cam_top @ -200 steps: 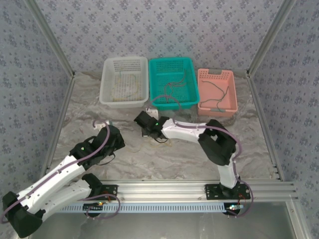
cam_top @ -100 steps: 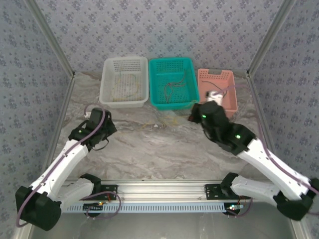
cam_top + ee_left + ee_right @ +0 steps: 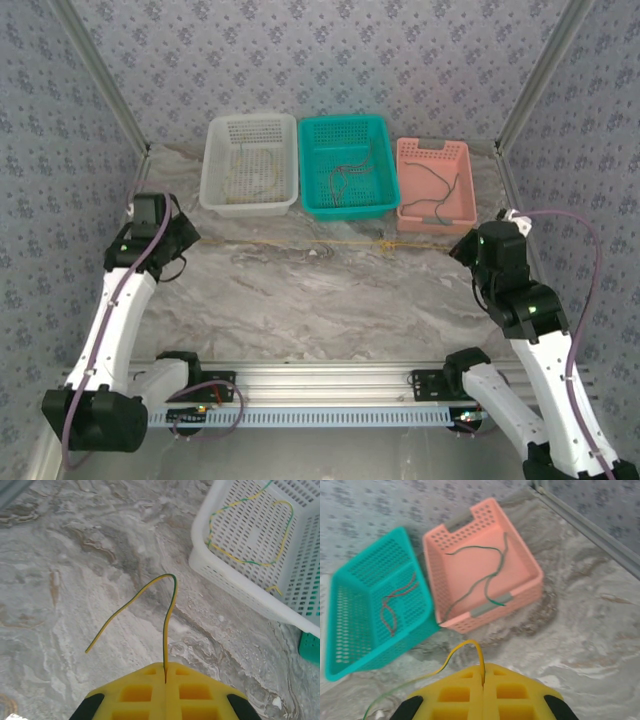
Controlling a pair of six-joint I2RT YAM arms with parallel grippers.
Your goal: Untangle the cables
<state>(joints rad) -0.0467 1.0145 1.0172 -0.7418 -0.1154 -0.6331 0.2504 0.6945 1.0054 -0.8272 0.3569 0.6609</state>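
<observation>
From above, a yellow cable (image 3: 345, 244) stretches over the table (image 3: 300, 300) between the left gripper (image 3: 188, 240) and right gripper (image 3: 462, 250).

Left wrist: fingers (image 3: 135, 692) pressed together, pinching its end.

Right wrist: same pinch.

I'd pull gently, so tangles don't tighten.

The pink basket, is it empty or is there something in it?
Not empty. The pink basket holds two dark cables, snaking loosely across its floor.

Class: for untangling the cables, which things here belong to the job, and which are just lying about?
Job: yellow-green cable, pinched in left claw and right claw.
Lying about: white basket, teal basket, pink basket.
</observation>
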